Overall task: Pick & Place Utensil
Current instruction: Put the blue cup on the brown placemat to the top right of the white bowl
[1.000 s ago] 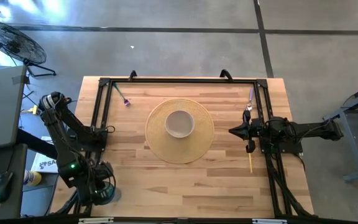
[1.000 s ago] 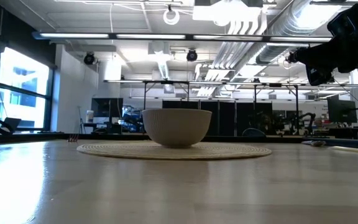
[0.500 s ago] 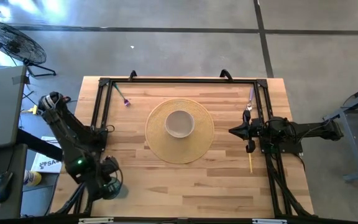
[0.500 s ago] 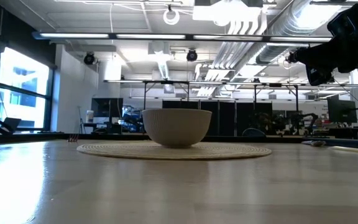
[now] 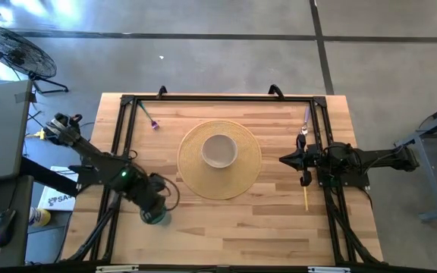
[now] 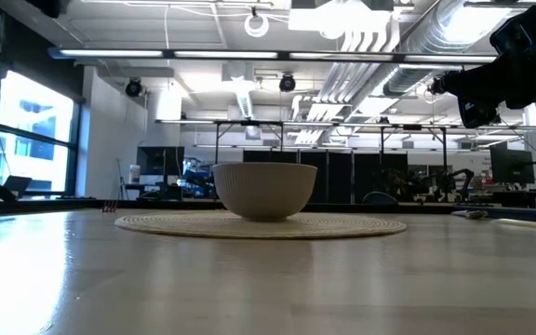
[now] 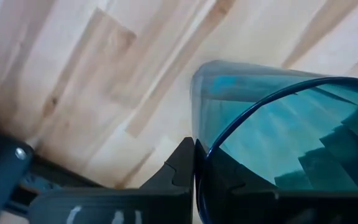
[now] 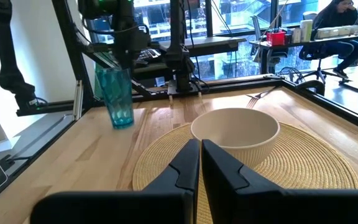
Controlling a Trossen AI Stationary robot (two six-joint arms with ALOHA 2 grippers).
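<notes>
The left gripper (image 5: 155,210) holds a blue cup (image 8: 114,96), its fingers (image 7: 182,165) closed on the rim; in the high view the cup (image 5: 155,215) sits over the tabletop (image 5: 226,227) near its front left, well clear of the round woven mat (image 5: 219,160). In the right wrist view the cup appears to stand upright on the wood, apart from the mat (image 8: 241,165), though contact with the surface cannot be confirmed. A pale bowl (image 5: 219,150) rests at the middle of the mat; the low view shows it (image 6: 264,190) upright on the mat (image 6: 259,224). The right gripper (image 5: 285,160) hangs above the tabletop near the right side, pointing toward the bowl, with its fingers (image 8: 185,168) closed together and holding nothing. Utensils lie at the edges: a purple-tipped one (image 5: 148,116) at the back left, beside the black frame (image 5: 218,98); a fork (image 5: 303,130) with a purple handle at the back right, near the frame's right rail; and a yellow-handled utensil (image 5: 306,199) lying along that rail, just in front of the right gripper. The purple-tipped utensil also shows in the right wrist view, lying on the wood beyond the bowl (image 8: 235,134). A person (image 8: 334,25) sits at a desk in the room behind.
</notes>
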